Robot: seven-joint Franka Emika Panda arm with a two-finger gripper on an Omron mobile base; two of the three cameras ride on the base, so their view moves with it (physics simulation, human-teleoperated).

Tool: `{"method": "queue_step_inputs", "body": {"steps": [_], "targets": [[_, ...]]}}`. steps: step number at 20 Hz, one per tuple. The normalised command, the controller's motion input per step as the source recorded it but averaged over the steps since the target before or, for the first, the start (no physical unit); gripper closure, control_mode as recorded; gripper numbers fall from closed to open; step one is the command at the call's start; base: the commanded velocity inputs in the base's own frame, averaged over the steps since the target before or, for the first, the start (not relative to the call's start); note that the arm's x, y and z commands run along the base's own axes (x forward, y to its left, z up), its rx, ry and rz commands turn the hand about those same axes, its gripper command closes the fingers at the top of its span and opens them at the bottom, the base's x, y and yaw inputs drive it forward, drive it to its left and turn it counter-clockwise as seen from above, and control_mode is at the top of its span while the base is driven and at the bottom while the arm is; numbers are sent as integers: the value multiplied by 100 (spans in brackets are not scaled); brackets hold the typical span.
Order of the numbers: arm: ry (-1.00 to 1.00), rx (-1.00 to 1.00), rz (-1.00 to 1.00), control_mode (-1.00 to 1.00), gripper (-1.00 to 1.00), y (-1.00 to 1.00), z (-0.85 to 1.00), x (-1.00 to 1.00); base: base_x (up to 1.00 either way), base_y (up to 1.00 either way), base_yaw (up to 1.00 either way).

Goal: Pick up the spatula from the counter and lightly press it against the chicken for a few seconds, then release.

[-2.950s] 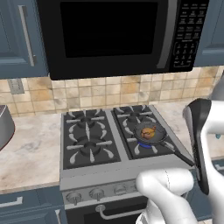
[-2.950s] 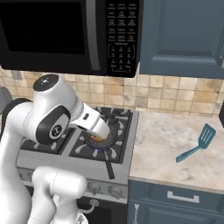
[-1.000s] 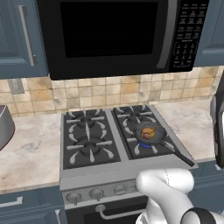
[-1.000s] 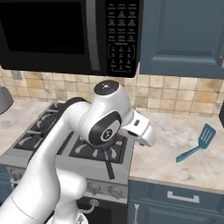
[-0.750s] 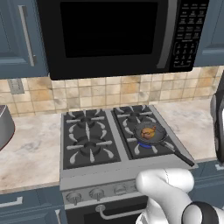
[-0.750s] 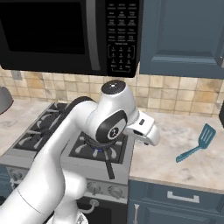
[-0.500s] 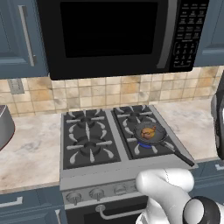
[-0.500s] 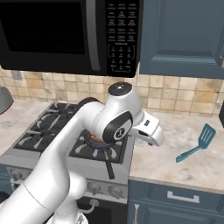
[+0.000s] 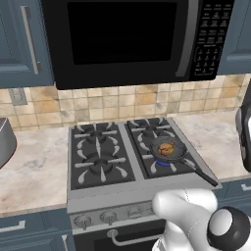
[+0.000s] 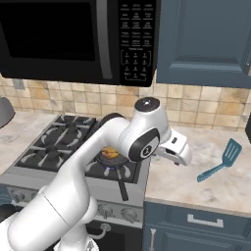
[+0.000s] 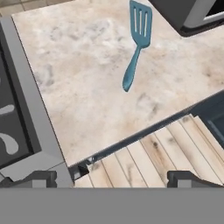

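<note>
Blue spatula lying flat on the counter well to the right of the stove, whose front right burner carries the pan with the chicken; fingers spread wide, empty, beside the stove's right edge.

No text, brand or number can be read. The microwave keypad has rows of small pale marks on its dark buttons, too tiny and blurred to make out from either base view. The stove knobs show no legible markings. The wall outlet plate is blank as far as can be told. The spatula, the pan and the surface carry no label.
</note>
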Motion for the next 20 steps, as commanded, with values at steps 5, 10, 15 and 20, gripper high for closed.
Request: {"method": "queue_step_inputs", "body": {"steps": [5,10,15,20], "targets": [[4,0,0,-100,-100,-25,-23,19,0,0,0],[7,4,0,-100,-100,-26,-16,14,0,0,0],[7,6,0,-100,-100,-24,-14,15,0,0,0],[10,7,-1,-100,-100,-11,-4,22,0,0,0]]}}
